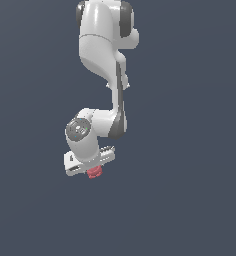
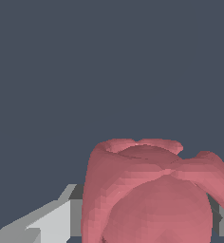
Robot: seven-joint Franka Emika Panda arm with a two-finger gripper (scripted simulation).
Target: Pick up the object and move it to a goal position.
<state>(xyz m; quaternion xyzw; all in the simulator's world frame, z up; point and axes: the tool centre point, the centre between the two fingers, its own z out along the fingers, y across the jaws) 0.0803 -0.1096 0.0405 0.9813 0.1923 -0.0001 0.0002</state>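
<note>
While the object (image 1: 94,172) is seated directly between the fingers (image 2: 47,220) of the gripper (image 1: 90,169), it is clamped from both sides; no goal marker is shown.

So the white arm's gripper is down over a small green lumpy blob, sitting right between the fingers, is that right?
Nearly. The blob is red-pink, not green. The exterior view shows it at the gripper, and the wrist view shows the same red-pink lumpy blob between the grey fingers. The rest stands: the arm is white, and its gripper is over the blob.
</note>
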